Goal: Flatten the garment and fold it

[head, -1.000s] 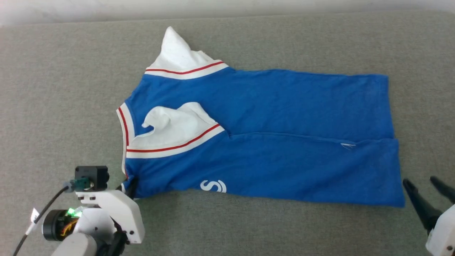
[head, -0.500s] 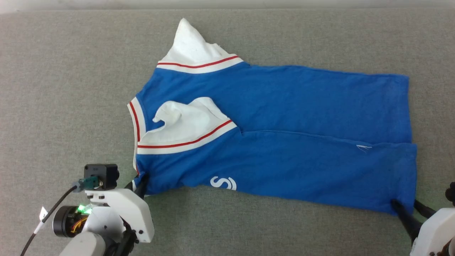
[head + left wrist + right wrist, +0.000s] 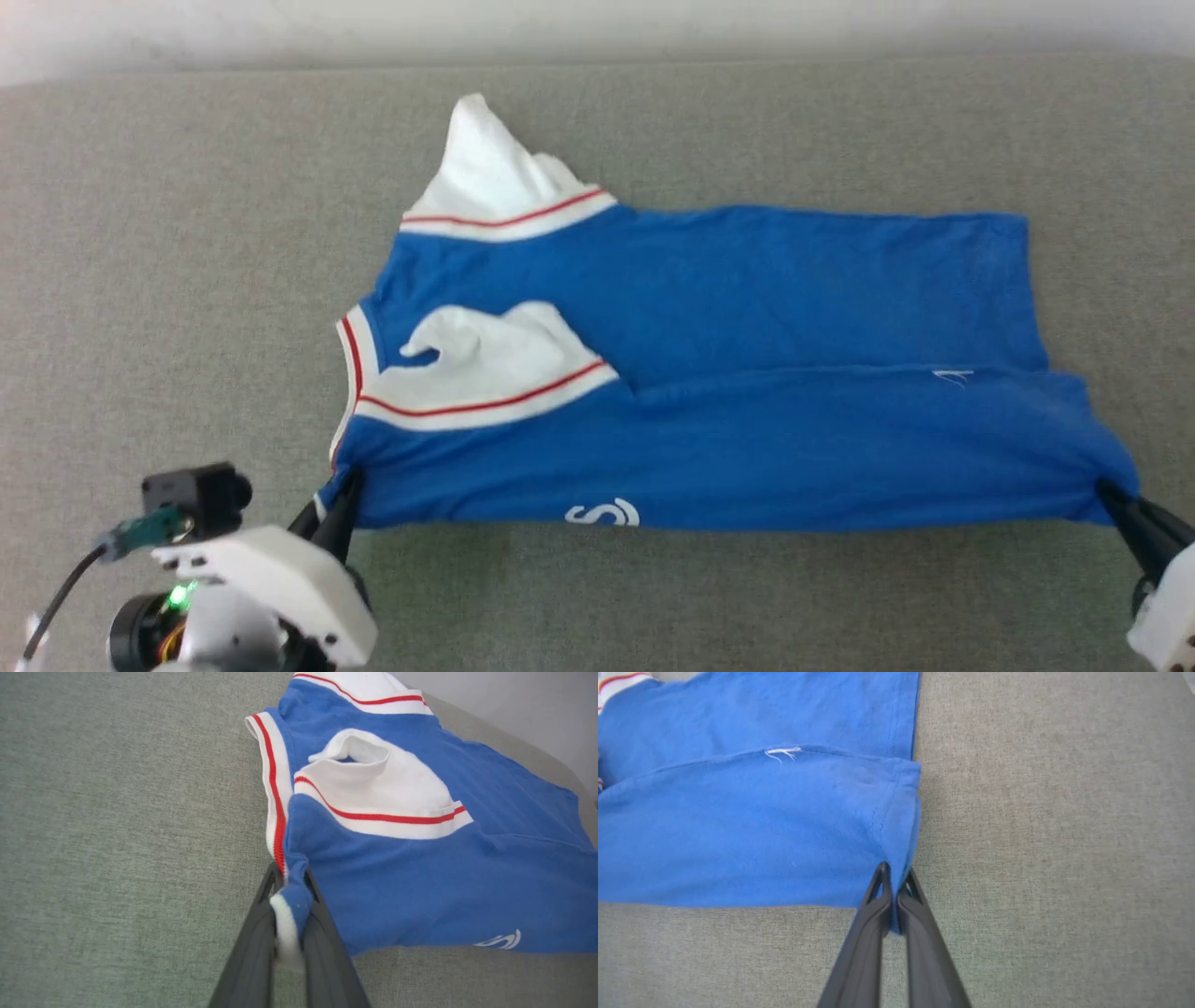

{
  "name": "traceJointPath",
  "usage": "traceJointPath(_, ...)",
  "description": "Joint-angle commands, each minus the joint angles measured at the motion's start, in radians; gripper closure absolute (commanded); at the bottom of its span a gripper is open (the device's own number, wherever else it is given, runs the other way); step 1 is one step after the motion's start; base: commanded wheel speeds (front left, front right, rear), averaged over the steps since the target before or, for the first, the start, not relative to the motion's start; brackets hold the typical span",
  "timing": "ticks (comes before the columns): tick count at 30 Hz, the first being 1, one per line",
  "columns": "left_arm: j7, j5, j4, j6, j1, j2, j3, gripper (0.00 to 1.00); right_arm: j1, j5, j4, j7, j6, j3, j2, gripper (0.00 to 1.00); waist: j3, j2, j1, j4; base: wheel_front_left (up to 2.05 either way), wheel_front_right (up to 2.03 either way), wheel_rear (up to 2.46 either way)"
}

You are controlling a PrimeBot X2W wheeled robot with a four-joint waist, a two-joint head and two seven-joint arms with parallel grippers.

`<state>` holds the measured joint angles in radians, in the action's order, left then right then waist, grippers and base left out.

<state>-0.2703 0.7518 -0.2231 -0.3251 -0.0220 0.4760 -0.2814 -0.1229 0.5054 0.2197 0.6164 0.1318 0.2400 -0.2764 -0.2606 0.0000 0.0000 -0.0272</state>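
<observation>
left gripper [image 3: 290, 882] is pinching shut on the collar-end corner of the garment [image 3: 709, 373] | right gripper [image 3: 894, 872] is clamping its hem corner | garment is lying stretched between both grippers, spreading ahead of their fingertips over the grey fabric surface [image 3: 187, 233]

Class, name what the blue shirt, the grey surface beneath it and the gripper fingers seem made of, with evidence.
Garment: soft matte knit, probably cotton jersey; it drapes, creases, has stitched hems. Surface: grey woven upholstery-like cloth, flecked weave. Fingers of the right gripper: dark, smooth, rigid, likely matte plastic.
</observation>
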Motion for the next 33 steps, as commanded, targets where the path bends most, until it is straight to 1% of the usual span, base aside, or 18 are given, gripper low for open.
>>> traceJointPath(1,-0.005,0.009,-0.030,-0.014,-0.034,0.015,0.016,1.00,0.006,0.009,0.014,0.008,-0.001,0.019,-0.001,1.00,0.030,0.0000,0.0000,0.013,0.00,0.00,0.00)
traceJointPath(7,-0.051,0.036,-0.173,-0.074,-0.190,0.064,0.060,1.00,-0.054,0.025,0.066,0.060,-0.001,0.072,0.014,1.00,0.068,0.0000,0.0000,0.008,0.00,0.00,0.00)
traceJointPath(9,-0.062,0.047,-0.196,-0.089,-0.237,0.062,0.059,1.00,-0.082,0.030,0.074,0.083,-0.001,0.080,0.029,1.00,0.072,0.0000,0.0000,0.002,0.00,0.00,0.00)
traceJointPath(12,-0.057,0.069,-0.202,-0.100,-0.295,0.039,0.052,1.00,-0.122,0.036,0.077,0.111,-0.001,0.086,0.052,1.00,0.073,0.0000,0.0000,-0.006,0.00,0.00,0.00)
traceJointPath(16,-0.045,0.076,-0.172,-0.098,-0.324,0.017,0.036,1.00,-0.149,0.020,0.075,0.117,-0.001,0.086,0.064,1.00,0.070,0.0000,0.0000,-0.013,0.00,0.00,0.00)
traceJointPath(20,-0.008,0.082,-0.083,-0.066,-0.294,-0.022,0.016,1.00,-0.151,0.003,0.051,0.095,-0.001,0.068,0.080,1.00,0.067,0.0000,0.0000,-0.022,0.00,0.00,0.00)
traceJointPath(21,0.004,0.085,-0.057,-0.057,-0.279,-0.034,0.015,0.84,-0.146,0.001,0.041,0.087,-0.001,0.063,0.083,1.00,0.068,0.0000,0.0000,-0.024,0.00,0.00,0.00)
traceJointPath(22,0.013,0.088,-0.031,-0.048,-0.264,-0.046,0.013,0.81,-0.141,-0.001,0.031,0.080,-0.001,0.058,0.085,0.94,0.070,0.0000,0.0000,-0.025,0.00,0.00,0.00)
traceJointPath(23,0.019,0.092,-0.006,-0.038,-0.249,-0.055,0.008,0.67,-0.136,-0.002,0.022,0.070,-0.001,0.052,0.086,0.53,0.073,0.0000,0.0000,-0.027,0.00,0.00,0.00)
traceJointPath(24,0.027,0.095,0.017,-0.028,-0.235,-0.064,0.006,0.45,-0.130,-0.002,0.013,0.058,-0.001,0.050,0.087,0.00,0.076,0.0000,0.0000,-0.028,0.00,0.00,0.00)
traceJointPath(25,0.034,0.096,0.037,-0.020,-0.222,-0.071,0.004,0.09,-0.125,-0.004,0.003,0.049,-0.001,0.048,0.087,0.00,0.079,0.0000,0.0000,-0.029,0.00,0.00,0.00)
traceJointPath(26,0.041,0.096,0.056,-0.014,-0.211,-0.075,0.004,0.00,-0.122,-0.006,-0.005,0.043,-0.001,0.045,0.086,0.00,0.083,0.0000,0.0000,-0.029,0.00,0.00,0.00)
traceJointPath(30,0.089,0.092,0.072,0.004,-0.190,-0.079,0.026,0.00,-0.107,0.001,-0.006,0.019,-0.001,0.038,0.074,0.00,0.092,0.0000,0.0000,-0.020,0.00,0.00,0.00)
traceJointPath(33,0.142,0.072,0.007,0.017,-0.174,-0.060,0.062,0.00,-0.090,-0.002,0.028,-0.015,-0.001,0.056,0.063,0.00,0.082,0.0000,0.0000,-0.009,0.00,0.00,0.00)
